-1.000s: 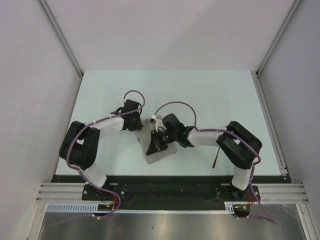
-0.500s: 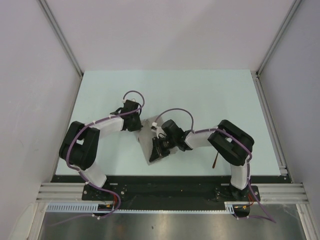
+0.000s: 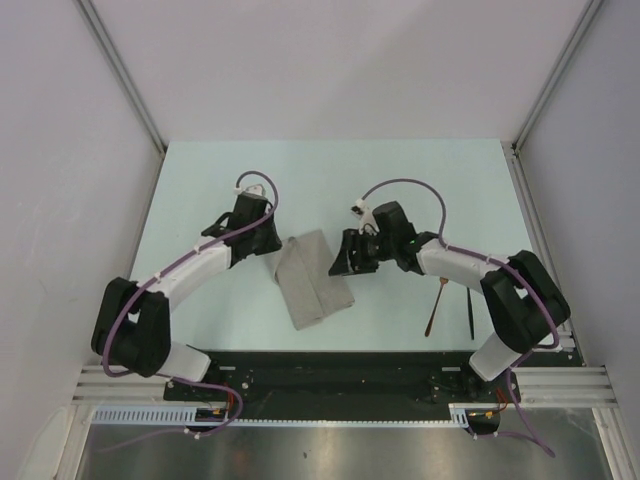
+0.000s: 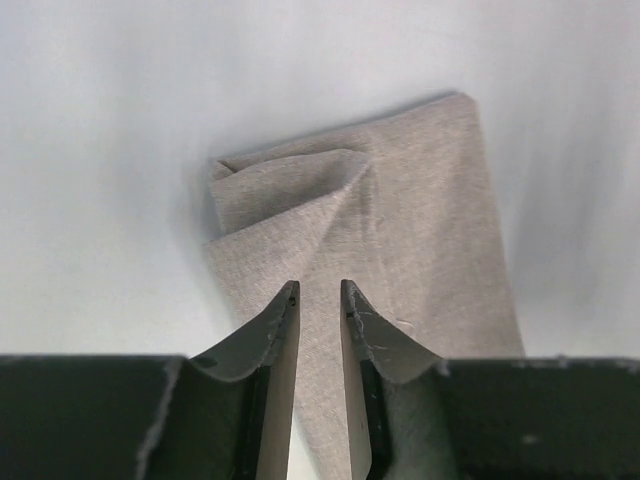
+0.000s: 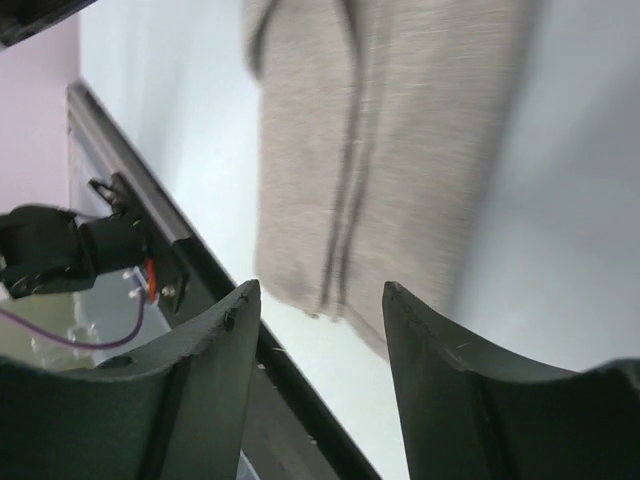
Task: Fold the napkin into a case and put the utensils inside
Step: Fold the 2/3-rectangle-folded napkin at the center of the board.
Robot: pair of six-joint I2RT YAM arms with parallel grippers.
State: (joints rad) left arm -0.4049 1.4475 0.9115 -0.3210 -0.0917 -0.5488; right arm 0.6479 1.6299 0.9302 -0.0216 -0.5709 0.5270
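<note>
My left gripper point(image 3: 270, 243) and right gripper point(image 3: 346, 262) flank the folded napkin point(image 3: 312, 282), jaws parted and empty — it lies flat on the tabletop point(image 3: 430, 180), ready for the 2 utensils point(image 3: 433, 309).

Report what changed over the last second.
The right gripper came off the napkin and drew back to the right, jaws now wide open. The left gripper has lifted off the cloth's far-left edge, jaws slightly apart. The folded napkin lies free in about the same spot; the fork has not moved.
</note>
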